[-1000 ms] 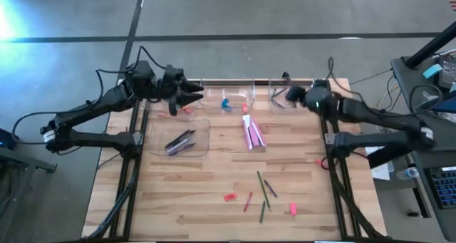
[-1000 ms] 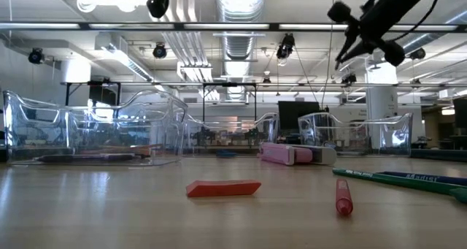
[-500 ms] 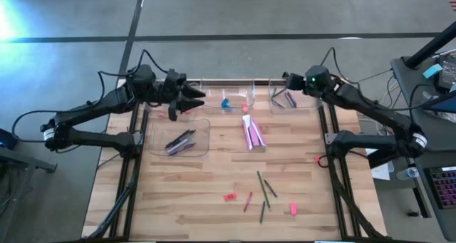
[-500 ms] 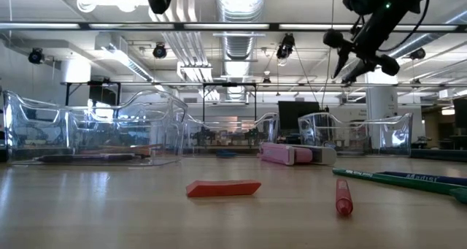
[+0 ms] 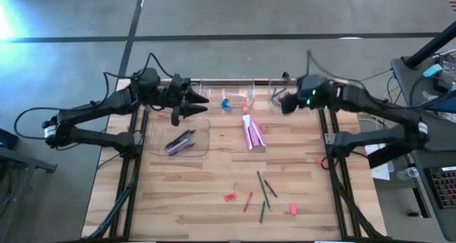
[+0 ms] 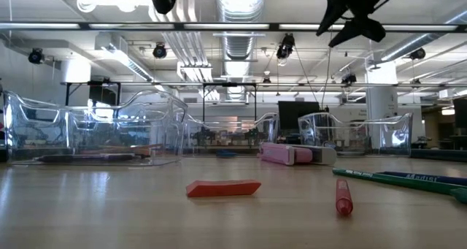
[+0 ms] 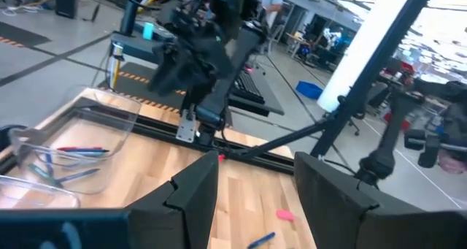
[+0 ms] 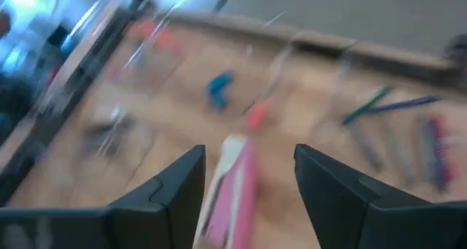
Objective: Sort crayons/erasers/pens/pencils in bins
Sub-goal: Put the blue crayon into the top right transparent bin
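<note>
Right hand (image 5: 283,105) hangs empty, fingers wide, above the bench's far right corner bin (image 5: 288,100). Left hand (image 5: 198,100), parted and empty, is at the far-left bins. Loose pens (image 5: 264,189), lengthwise near-to-far, lie toward the near edge, nearer the right arm.

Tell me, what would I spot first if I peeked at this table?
Two dark robot arms reach in along the far edge of the wooden table, the left gripper and right gripper both above the clear bins. A pink box lies mid-table, and nearer lie loose crayons and bright erasers.
</note>
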